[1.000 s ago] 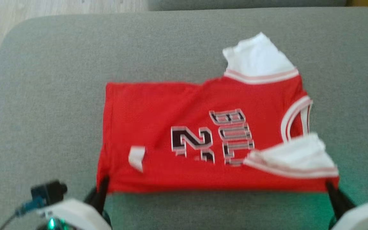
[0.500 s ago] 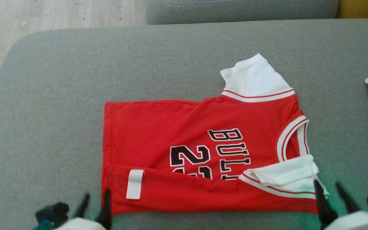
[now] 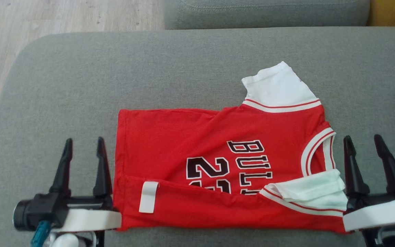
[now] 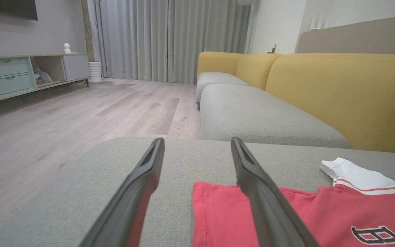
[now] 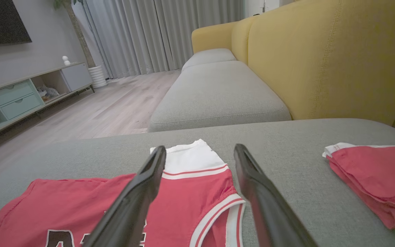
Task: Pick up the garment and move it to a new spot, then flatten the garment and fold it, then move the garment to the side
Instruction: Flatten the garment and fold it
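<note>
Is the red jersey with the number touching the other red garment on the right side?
Apart. The right wrist view shows bare grey cushion between the jersey and the other red garment; the head view agrees.

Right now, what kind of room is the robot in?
Most likely a home living room: a yellow-backed sofa with grey seats, a low cabinet with drawers, and long grey curtains.

Gripper [image 4: 197, 141] parted, seemingly beside garment [image 4: 338, 212].
</note>
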### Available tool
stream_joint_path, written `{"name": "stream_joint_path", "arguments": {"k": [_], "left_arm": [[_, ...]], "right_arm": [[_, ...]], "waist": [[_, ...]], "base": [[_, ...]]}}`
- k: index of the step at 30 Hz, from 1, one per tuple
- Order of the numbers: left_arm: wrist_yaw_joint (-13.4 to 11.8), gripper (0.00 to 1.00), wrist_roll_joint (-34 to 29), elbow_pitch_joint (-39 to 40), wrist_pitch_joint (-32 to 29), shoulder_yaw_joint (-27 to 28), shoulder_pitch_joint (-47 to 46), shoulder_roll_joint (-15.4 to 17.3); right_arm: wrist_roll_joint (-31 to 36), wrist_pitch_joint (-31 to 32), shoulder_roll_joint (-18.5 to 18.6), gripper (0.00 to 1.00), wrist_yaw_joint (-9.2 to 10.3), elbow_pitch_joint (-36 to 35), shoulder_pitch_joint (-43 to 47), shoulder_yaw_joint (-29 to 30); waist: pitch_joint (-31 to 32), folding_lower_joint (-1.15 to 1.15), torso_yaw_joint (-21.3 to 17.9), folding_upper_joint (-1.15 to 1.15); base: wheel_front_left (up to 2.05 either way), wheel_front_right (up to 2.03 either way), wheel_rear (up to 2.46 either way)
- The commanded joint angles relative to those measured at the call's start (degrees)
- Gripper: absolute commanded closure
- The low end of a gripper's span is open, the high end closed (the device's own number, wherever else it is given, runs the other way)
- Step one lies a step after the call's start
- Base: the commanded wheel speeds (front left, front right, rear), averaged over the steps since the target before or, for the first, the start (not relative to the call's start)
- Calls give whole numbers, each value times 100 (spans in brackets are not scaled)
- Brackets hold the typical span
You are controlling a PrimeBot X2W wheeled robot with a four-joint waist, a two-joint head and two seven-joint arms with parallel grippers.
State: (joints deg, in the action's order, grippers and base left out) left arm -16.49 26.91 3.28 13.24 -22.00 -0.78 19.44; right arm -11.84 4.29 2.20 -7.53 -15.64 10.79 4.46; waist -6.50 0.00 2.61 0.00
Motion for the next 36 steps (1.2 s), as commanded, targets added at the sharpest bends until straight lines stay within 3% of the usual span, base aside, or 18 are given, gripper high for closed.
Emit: {"name": "stream_joint_path", "arguments": {"k": [1,11,18,25,32,33,34,35,36], "left_arm": [[-21,0,-106,120,0,147,-356,149],[144,0,-138,-383,-319,-57,-832,158],[699,0,-31,-1275,-809,-281,-2025,79],[1383,0,278,-2860,-1547,-507,-3097,-95],[1618,0,499,-4282,-2314,-619,-3584,-221],[1669,13,523,-4387,-2357,-635,-3620,-241],[1722,73,532,-4479,-2406,-667,-3643,-253],[1768,100,540,-4560,-2447,-694,-3656,-258],[1808,100,547,-4615,-2450,-708,-3670,-258]], "right_arm": [[27,20,68,0,4,-310,-309,-137],[-47,188,68,0,4,-430,-446,-106],[-87,246,68,0,4,-480,-712,-148],[-178,220,68,0,4,-317,-942,-247],[-279,169,68,0,4,-102,-992,-244],[-297,174,68,0,4,-63,-994,-219],[-309,182,68,0,4,-21,-1009,-196],[-309,200,68,0,4,34,-1040,-179],[-294,222,68,0,4,101,-1098,-172]], "waist": [[-10,0,-8,0],[-242,0,-24,0],[-722,0,-42,0],[-1124,0,-173,0],[-1211,0,-277,0],[-1209,0,-282,0],[-1203,0,-287,0],[-1196,0,-296,0],[-1194,0,-308,0]], "base": [[0,0,0],[0,0,0],[0,0,0],[0,0,0],[0,0,0],[0,0,0],[0,0,0],[0,0,0],[0,0,0]]}}
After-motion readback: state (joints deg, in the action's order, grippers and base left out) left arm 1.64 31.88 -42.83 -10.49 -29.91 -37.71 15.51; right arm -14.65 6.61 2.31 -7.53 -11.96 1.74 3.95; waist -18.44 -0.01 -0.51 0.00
